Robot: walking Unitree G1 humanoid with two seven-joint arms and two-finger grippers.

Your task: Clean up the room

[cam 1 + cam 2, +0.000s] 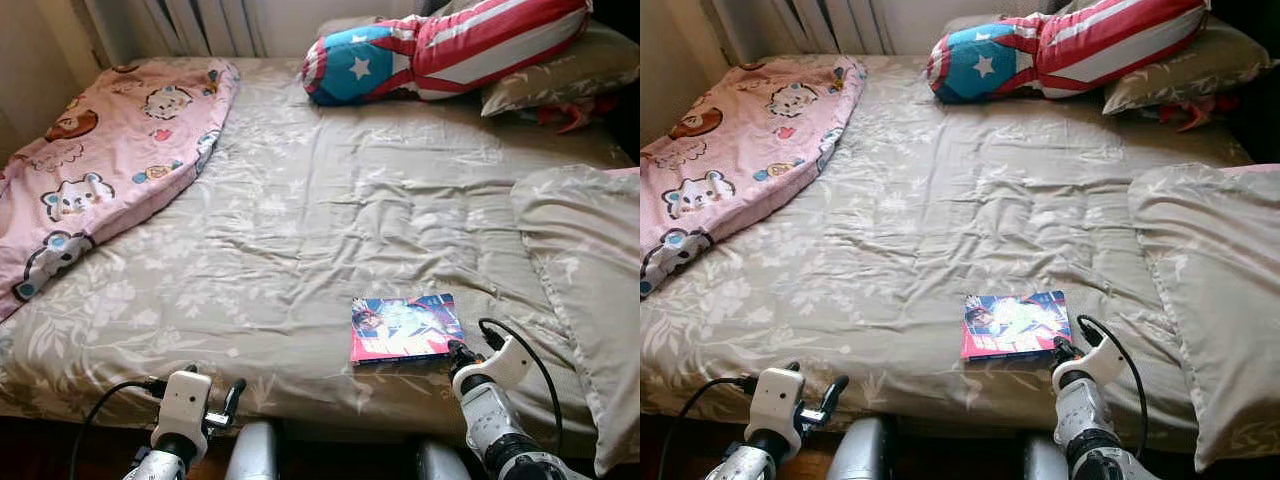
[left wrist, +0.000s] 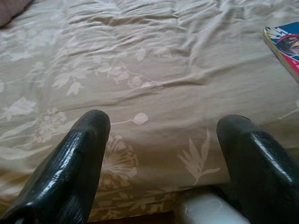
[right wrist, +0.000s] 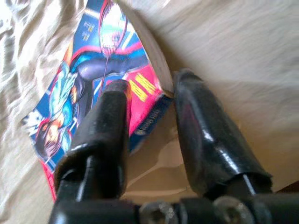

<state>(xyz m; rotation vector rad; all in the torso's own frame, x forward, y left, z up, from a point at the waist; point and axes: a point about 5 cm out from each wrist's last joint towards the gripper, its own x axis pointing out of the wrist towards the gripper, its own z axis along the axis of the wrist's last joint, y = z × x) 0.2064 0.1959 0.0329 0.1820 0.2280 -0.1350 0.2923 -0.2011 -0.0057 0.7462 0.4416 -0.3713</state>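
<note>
A comic book (image 1: 405,327) with a bright blue and pink cover lies flat on the bed (image 1: 330,220), near its front edge and right of the middle, on the floral beige cover. The right hand (image 3: 149,91) is at the book's near right corner, its two black fingers apart, one lying over the cover and the other just past the book's edge, not clamped. The left hand (image 2: 161,126) hovers at the bed's front edge well left of the book, fingers spread wide and holding nothing; a pink cartoon-bear blanket (image 1: 100,160) lies at far left, a red, white and blue star cushion (image 1: 440,45) at the head, and a beige pillow (image 1: 590,290) on the right.
</note>
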